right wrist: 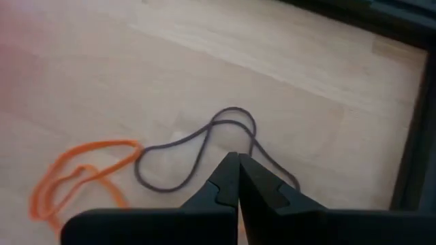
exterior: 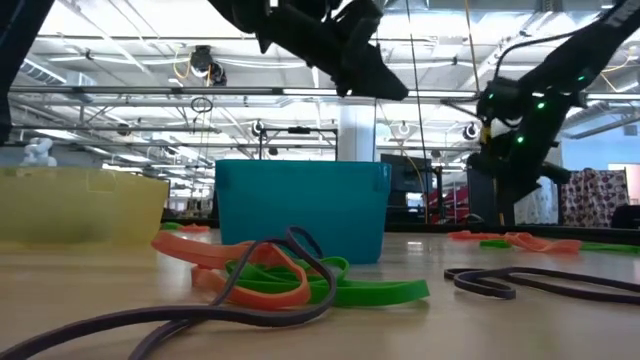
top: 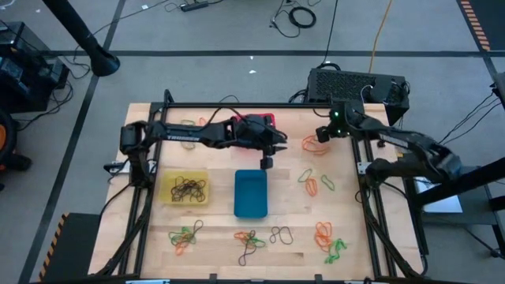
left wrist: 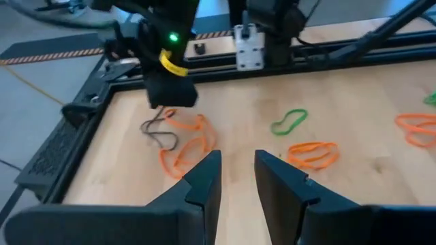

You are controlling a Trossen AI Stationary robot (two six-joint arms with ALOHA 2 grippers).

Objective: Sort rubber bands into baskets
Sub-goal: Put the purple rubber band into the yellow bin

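Hands over the worktop: my right hand is hovering closed above a dark rubber band beside orange bands, while my left hand, fingers apart and empty, is hanging beyond the blue basket.

red basket mostly behind left arm

Robotics lab or industrial hall, grey floor with loose cables at 12 o'clock, ceiling trusses, framed wooden table
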